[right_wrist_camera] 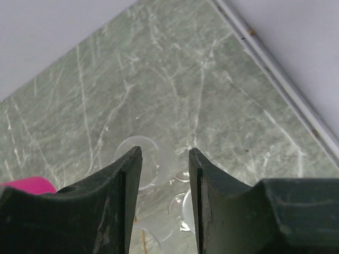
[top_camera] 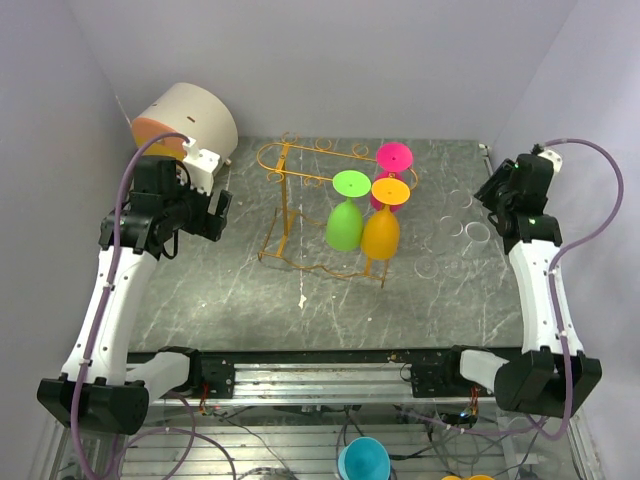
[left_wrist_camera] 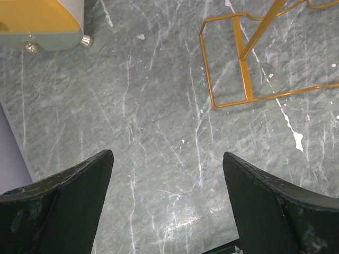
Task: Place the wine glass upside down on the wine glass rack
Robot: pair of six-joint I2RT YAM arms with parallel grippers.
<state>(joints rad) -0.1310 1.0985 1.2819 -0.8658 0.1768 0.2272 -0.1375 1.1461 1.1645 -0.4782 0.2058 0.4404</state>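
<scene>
The right gripper [right_wrist_camera: 164,153] has its fingers pinched down to a narrow gap right over a clear wine glass [right_wrist_camera: 153,161] at the table's [top_camera: 250,300] far right. They haven't got hold of it; the glass is down below them. The left gripper [left_wrist_camera: 167,159] hangs wide open over bare marble, holding nothing, near the wavy base of the wine glass rack [top_camera: 290,160]. The rack stands mid-table with green [top_camera: 345,225], orange [top_camera: 381,232] and pink [top_camera: 393,157] glasses hanging upside down from it. So three look done. The clear ones are well apart from the rack, and the grab, flip and hang look like what's left.
</scene>
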